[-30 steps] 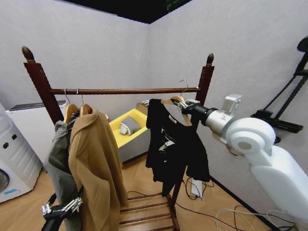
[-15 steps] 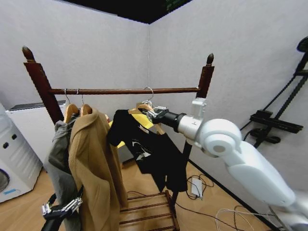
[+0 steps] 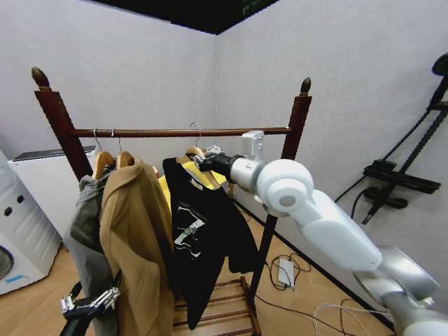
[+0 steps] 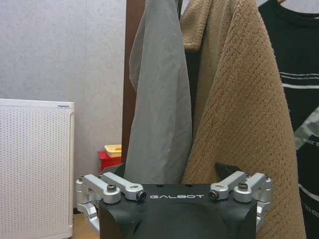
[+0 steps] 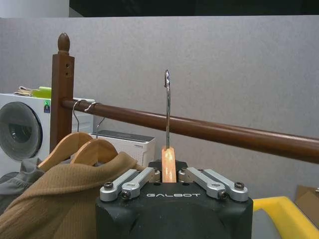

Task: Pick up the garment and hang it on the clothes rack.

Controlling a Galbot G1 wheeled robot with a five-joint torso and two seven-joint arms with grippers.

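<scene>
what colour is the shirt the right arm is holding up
Black, with a pale print on the front; the garment shows best in the head view.

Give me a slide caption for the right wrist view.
Right pincer shut on the garment's hanger, hook raised beside the clothes rack bar.

- Your right tool (image 3: pixel 203 158) clamps the garment (image 3: pixel 203 238), a black shirt on a wooden hanger, hook upright.
- The clothes rack (image 3: pixel 168 131), dark reddish-brown, runs just beyond that tool.

We cannot tell whether the garment's hook (image 3: pixel 197 133) sits on the clothes rack (image 3: pixel 175 131) bar or just beside it — our left tool (image 3: pixel 87 306), at seven o'clock, is cut off by the edge.
</scene>
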